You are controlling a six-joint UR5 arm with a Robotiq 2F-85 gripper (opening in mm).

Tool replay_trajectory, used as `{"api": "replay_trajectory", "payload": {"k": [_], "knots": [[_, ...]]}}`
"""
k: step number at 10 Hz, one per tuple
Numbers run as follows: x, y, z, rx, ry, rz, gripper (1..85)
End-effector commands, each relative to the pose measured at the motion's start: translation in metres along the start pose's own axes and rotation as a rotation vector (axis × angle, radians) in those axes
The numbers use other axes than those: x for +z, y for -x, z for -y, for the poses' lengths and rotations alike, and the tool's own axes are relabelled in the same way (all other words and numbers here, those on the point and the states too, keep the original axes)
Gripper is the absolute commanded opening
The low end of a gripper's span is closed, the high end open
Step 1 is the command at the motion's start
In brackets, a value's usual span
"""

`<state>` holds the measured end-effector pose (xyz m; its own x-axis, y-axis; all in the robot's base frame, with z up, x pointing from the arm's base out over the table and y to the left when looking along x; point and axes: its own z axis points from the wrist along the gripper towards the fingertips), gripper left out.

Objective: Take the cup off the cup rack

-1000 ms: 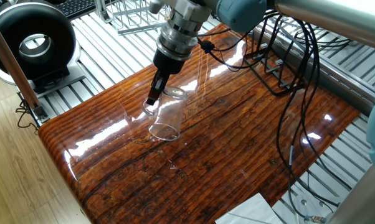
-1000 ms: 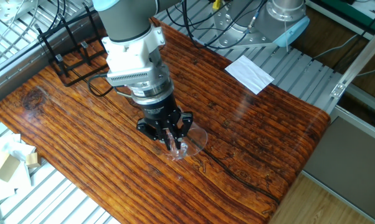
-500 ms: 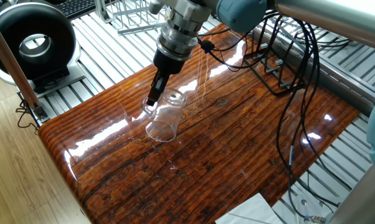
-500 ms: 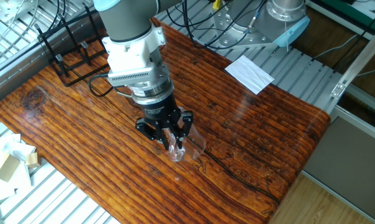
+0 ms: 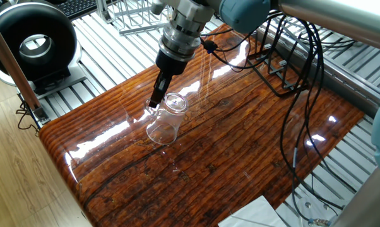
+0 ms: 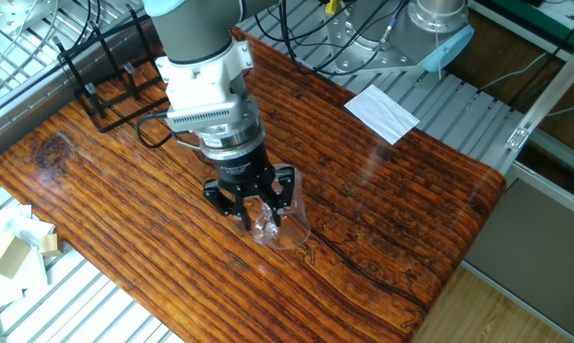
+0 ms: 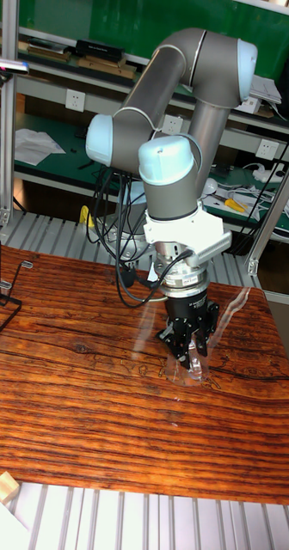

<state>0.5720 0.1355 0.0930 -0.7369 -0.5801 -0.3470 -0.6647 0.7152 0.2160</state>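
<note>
Fingers [image 5: 156, 101] loosen on clear cylindrical glass cup [image 5: 165, 120], tilted.

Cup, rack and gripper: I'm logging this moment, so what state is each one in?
cup: off the rack, tilted, rim on the table, handle in the gripper.
cup rack: upright at the table's far end, no cup on it.
gripper: opening around the cup's handle.

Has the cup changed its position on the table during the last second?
Yes. The cup, with the gripper opening, has tipped more upright and shifted slightly left along the table's wood grain.
</note>
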Motion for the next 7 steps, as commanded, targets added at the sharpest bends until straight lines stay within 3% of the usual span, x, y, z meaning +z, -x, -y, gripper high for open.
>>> {"api": "replay_trajectory", "payload": {"k": [1,2,4,6,7], "knots": [[-0.003,-0.004,0.014,-0.092,-0.051,-0.014,47.3],[-0.002,-0.012,0.018,-0.102,-0.072,-0.038,47.7],[-0.002,-0.006,0.016,-0.140,-0.084,-0.017,49.3],[-0.007,-0.021,0.026,-0.214,-0.144,-0.084,54.7],[-0.007,-0.024,0.027,-0.234,-0.159,-0.098,57.7]]}}
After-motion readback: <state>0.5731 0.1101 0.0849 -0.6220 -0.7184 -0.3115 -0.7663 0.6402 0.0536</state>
